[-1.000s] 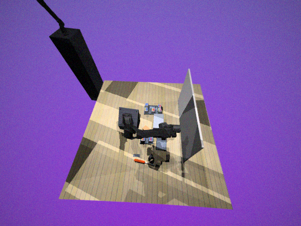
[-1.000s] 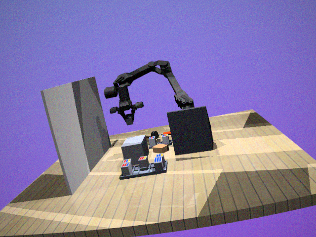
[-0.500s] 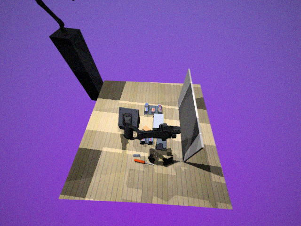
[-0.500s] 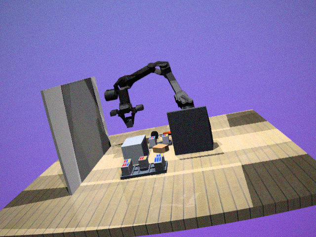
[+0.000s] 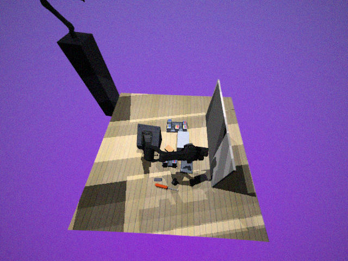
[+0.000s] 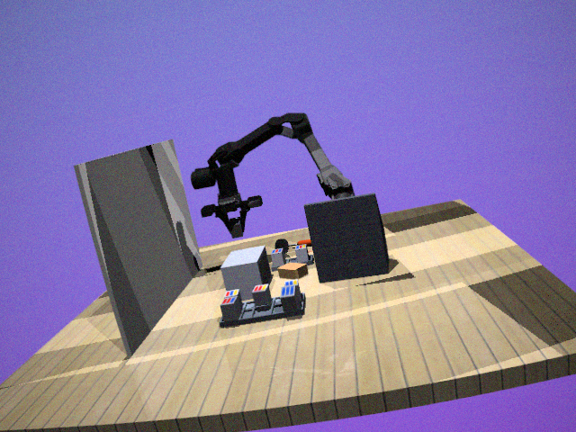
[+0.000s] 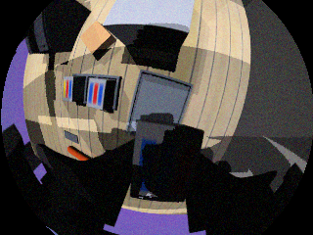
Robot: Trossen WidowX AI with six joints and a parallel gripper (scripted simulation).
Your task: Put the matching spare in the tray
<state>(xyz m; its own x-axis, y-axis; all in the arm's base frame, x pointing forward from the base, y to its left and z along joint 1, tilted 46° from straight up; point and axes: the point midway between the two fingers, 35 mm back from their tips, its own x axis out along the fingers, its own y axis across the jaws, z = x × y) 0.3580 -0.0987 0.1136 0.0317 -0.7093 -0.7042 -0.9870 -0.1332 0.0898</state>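
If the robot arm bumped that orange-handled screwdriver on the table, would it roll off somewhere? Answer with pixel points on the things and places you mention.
The screwdriver [image 5: 161, 186] [image 6: 304, 242] [image 7: 78, 154] might roll a little, since its handle looks rounded and it lies on its side. It would probably curve rather than run straight, because the handle is thicker than the shaft. It should stay stiff, judging by its straight shape.

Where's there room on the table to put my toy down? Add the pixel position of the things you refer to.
There's bare wood beyond the orange screwdriver [image 5: 161, 186] [image 7: 78, 153], toward the near edge in the top view. It's crowded around the pale box [image 5: 183, 138] [image 6: 245, 272] [image 7: 149, 12]: racks, an orange block [image 5: 169, 148] [image 6: 292, 269] [image 7: 97, 36] and the tray [image 5: 186, 167] [image 7: 158, 100].
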